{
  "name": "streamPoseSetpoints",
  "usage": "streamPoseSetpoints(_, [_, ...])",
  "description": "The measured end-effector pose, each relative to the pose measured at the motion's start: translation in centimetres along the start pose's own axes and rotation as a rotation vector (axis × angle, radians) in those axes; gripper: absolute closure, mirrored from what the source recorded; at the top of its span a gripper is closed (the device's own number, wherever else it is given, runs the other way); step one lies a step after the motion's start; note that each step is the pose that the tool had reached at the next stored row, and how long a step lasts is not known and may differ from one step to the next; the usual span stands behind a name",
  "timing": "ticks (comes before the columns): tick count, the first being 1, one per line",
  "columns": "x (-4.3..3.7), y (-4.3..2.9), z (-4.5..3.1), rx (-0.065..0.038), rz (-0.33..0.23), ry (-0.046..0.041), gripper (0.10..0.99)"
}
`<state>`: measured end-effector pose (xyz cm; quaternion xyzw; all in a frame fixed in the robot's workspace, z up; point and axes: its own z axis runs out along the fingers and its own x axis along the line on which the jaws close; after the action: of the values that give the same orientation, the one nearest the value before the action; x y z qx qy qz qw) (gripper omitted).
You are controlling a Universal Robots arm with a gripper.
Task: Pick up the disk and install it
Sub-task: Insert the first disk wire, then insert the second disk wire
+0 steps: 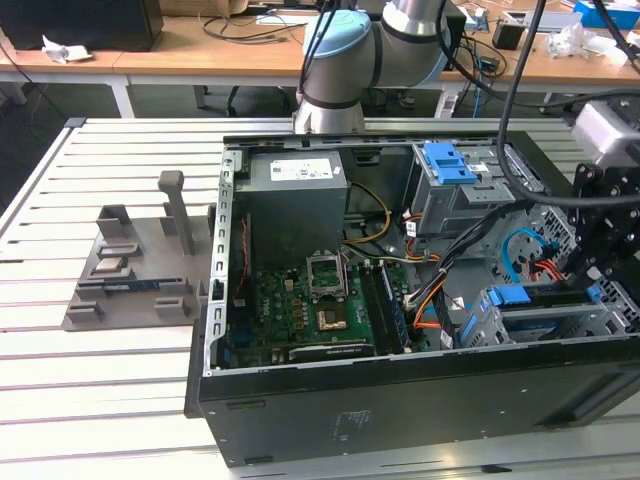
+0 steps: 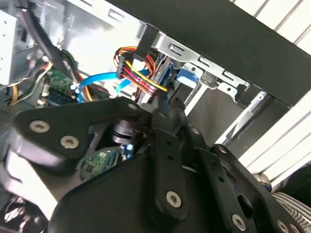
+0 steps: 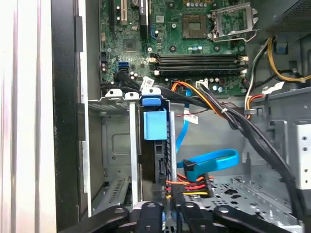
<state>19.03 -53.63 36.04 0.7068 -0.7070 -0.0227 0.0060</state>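
disk (image 3: pixel 154 141) seated on edge in drive cage (image 1: pixel 560 320), 4 o'clock of motherboard (image 1: pixel 300 310) | gripper (image 3: pixel 167 211) at its cabled end, grip cannot be told | seating best pressed straight, cables (image 3: pixel 194 182) kept unpinched

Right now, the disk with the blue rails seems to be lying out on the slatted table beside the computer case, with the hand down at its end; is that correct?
Not quite: the disk is not on the slatted table. It stands on edge in the metal drive cage inside the computer case, as the first wrist view shows. The hand is indeed down at its end, by the orange and red cables.
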Motion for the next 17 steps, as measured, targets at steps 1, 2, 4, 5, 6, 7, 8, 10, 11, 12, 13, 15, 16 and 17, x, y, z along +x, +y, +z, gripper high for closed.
streamPoseSetpoints(1, [-0.28, 0.03, -0.71, 0.000, 0.000, 0.0018, 0.984])
streamPoseSetpoints(2, [-0.56, 0.07, -1.58, 0.000, 0.000, 0.0049, 0.980])
streamPoseSetpoints(4, [-0.78, 0.11, -2.64, 0.000, 0.000, 0.0082, 0.980])
streamPoseSetpoints(5, [-0.79, 0.11, -2.77, 0.000, 0.000, 0.0086, 0.980])
streamPoseSetpoints(6, [-0.79, 0.11, -2.81, 0.000, 0.000, 0.0084, 0.980])
streamPoseSetpoints(7, [-0.79, 0.11, -2.81, 0.000, 0.000, 0.0083, 0.980])
streamPoseSetpoints(8, [-0.79, 0.11, -2.82, 0.000, 0.000, 0.0086, 0.980])
streamPoseSetpoints(10, [-0.79, 0.11, -2.83, 0.000, 0.000, 0.0086, 0.980])
streamPoseSetpoints(11, [-0.79, 0.11, -2.83, 0.000, 0.000, 0.0086, 0.980])
streamPoseSetpoints(12, [-0.79, 0.11, -2.84, 0.000, 0.000, 0.0086, 0.980])
streamPoseSetpoints(13, [-0.79, 0.11, -2.84, 0.000, 0.000, 0.0086, 0.973])
streamPoseSetpoints(15, [-0.79, 0.11, -2.85, 0.000, 0.000, 0.0086, 0.851])
streamPoseSetpoints(16, [-0.79, 0.11, -2.85, 0.000, 0.000, 0.0086, 0.851])
streamPoseSetpoints(17, [-0.79, 0.11, -2.85, 0.000, 0.000, 0.0086, 0.851])
